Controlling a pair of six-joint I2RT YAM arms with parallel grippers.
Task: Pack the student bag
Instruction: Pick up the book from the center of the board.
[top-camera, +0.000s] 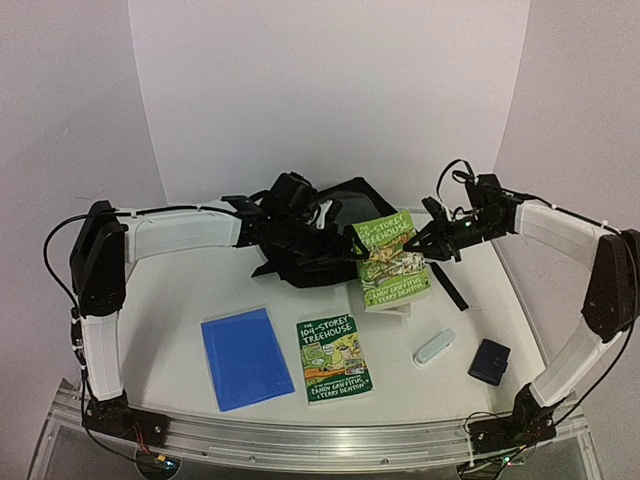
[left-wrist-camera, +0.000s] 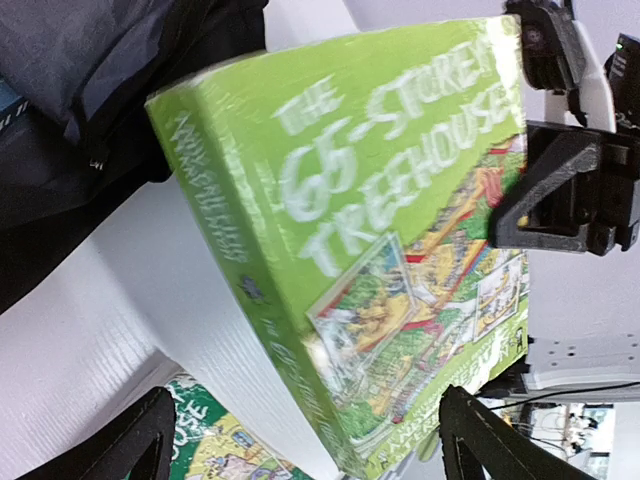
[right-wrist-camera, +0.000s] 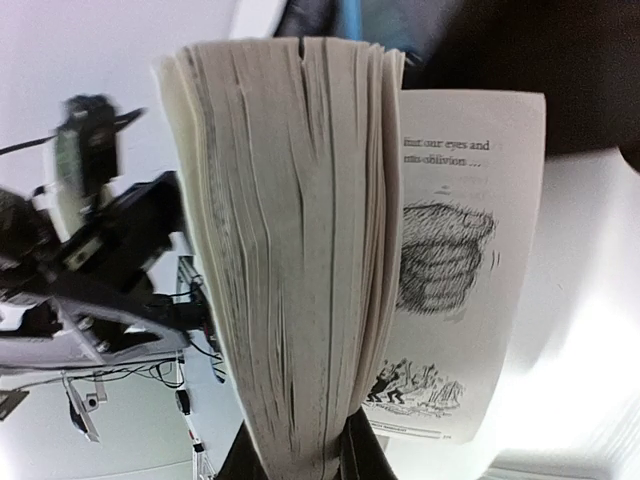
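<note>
1. Student bag (top-camera: 300, 262): slumped on the table (top-camera: 170, 300) at back centre, black fabric crumpled, partly covered by the left arm. Contents not readable from any view.
2. Left claw (left-wrist-camera: 307, 420): spread wide, gripping nothing, hovering just in front of the bag. Green book cover filling the space beyond its fingers.
3. Right claw (top-camera: 432, 243): clamped on the page edge of the 65-Storey Treehouse book (top-camera: 393, 258), opposite the spine.
4. Held book: off the table, tilted, cover facing up toward the overhead camera, spine side toward the bag. Top corner overlapping the bag's fabric in the left wrist view; contact impossible to confirm. Not inside the bag.
5. Right wrist view: page block slightly fanned, one illustrated page hanging loose to the right of the block.
6. Flat on the table near the front edge, left to right: blue folder (top-camera: 245, 357), 104-Storey Treehouse book (top-camera: 333, 360), white oblong case (top-camera: 434, 346), small dark-blue pouch (top-camera: 489, 361). All apart from one another and well apart from the bag. Pouch contents not visible.
7. Black strip: what it is, cannot tell. On the table just right of the held book, below the right claw.
</note>
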